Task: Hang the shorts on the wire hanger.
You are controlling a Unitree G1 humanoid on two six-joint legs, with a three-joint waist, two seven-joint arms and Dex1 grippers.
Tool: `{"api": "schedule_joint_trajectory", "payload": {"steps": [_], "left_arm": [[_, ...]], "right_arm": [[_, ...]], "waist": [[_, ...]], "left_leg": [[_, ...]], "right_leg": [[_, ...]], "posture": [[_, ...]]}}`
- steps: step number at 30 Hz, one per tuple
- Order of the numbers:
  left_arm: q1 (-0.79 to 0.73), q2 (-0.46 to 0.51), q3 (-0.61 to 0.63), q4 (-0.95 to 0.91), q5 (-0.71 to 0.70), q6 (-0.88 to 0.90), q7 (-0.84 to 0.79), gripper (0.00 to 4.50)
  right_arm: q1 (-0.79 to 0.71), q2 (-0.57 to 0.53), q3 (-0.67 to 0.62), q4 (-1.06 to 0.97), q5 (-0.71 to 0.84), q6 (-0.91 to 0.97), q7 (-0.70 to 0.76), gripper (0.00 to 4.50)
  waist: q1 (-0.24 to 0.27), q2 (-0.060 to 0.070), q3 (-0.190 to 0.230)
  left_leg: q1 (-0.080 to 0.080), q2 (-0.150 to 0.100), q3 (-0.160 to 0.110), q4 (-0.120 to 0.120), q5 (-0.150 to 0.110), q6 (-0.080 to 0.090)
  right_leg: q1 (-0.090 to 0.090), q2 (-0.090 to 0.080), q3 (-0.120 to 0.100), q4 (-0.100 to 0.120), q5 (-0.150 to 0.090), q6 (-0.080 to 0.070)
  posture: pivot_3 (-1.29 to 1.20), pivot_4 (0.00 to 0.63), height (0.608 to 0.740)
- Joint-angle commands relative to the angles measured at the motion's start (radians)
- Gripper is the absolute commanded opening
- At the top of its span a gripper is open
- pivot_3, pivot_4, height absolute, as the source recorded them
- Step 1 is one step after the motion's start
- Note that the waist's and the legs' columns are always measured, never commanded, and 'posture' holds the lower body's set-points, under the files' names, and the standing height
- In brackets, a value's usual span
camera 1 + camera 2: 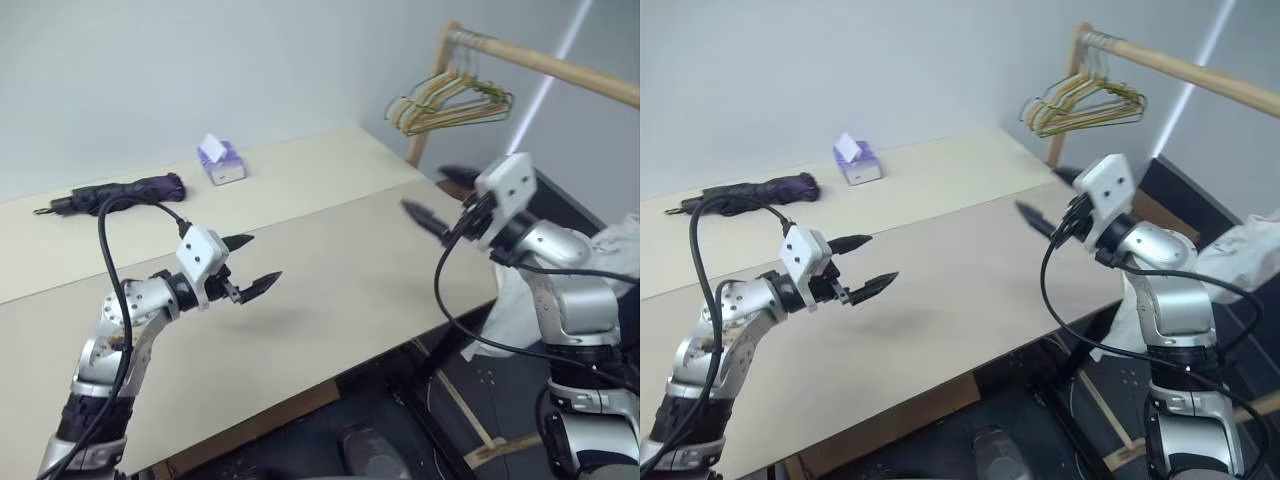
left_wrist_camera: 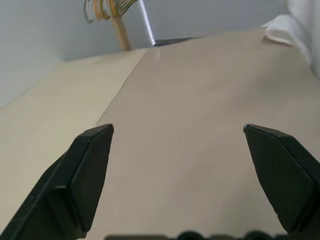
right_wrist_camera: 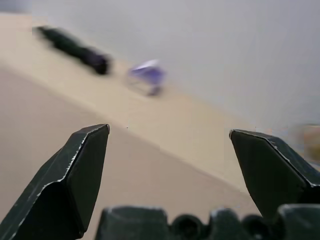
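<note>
- Right gripper (image 1: 437, 196): two black fingers spread wide, holding nothing, raised above the beige tabletop (image 1: 330, 270) near its edge.
- White, wrinkled cloth shorts (image 1: 622, 250): a bunched white mass just behind the right arm, off the table edge, well apart from both grippers (mostly hidden by the arm); a white fold also appears in the left wrist view.
- Thin olive-brown wire hanger (image 1: 440, 105): among a cluster of wire hangers on a wooden rail (image 1: 560, 65), above and beyond the right gripper, not touching it.
- Left gripper (image 1: 250, 265): fingers fully apart, empty, above the table.
- Beyond the left gripper: small purple-and-white tissue box (image 1: 220, 162); dark folded umbrella (image 1: 120, 193).
</note>
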Motion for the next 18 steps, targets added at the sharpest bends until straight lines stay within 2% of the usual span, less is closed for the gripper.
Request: {"api": "schedule_joint_trajectory", "payload": {"steps": [1,5,10,14,18], "left_arm": [[0.066,0.03,0.081,-0.13,-0.019,0.036,0.038,4.5],[0.161,0.032,0.142,-0.234,-0.054,0.085,0.061,4.5],[0.199,0.036,0.158,-0.28,-0.072,0.111,0.066,4.5],[0.181,0.048,0.142,-0.267,-0.069,0.114,0.057,4.5],[0.152,0.063,0.115,-0.243,-0.05,0.107,0.046,4.5]], "right_arm": [[-0.065,0.003,0.061,0.061,0.003,-0.052,0.144,4.48],[-0.115,0.027,0.09,0.143,-0.022,-0.093,0.19,4.48],[-0.118,0.04,0.1,0.17,-0.05,-0.128,0.212,4.48],[-0.098,0.035,0.097,0.154,-0.061,-0.138,0.216,4.48],[-0.074,0.025,0.086,0.132,-0.065,-0.138,0.219,4.48]], "waist": [[0.045,0.0,0.002],[0.134,0.001,0.003],[0.236,0.001,0.003],[0.267,0.001,0.003],[0.272,0.001,0.003]], "left_leg": [[0.0,0.0,0.0,0.0,0.0,0.0],[-0.003,0.001,0.001,0.0,0.0,0.0],[-0.005,0.0,0.004,0.0,0.0,-0.001],[-0.011,0.0,0.008,0.001,0.002,-0.003],[-0.011,0.001,0.01,0.001,0.002,-0.004]], "right_leg": [[0.0,0.001,0.0,0.0,0.002,-0.003],[-0.004,0.001,-0.001,0.0,0.003,-0.006],[-0.008,0.0,-0.002,0.0,0.004,-0.008],[-0.015,0.0,-0.001,0.001,0.006,-0.011],[-0.015,0.003,-0.001,0.001,0.007,-0.012]], "posture": [[-0.05,0.009,0.74],[0.0,0.012,0.74],[0.0,0.014,0.74],[-0.01,0.014,0.74],[-0.02,0.013,0.74]]}}
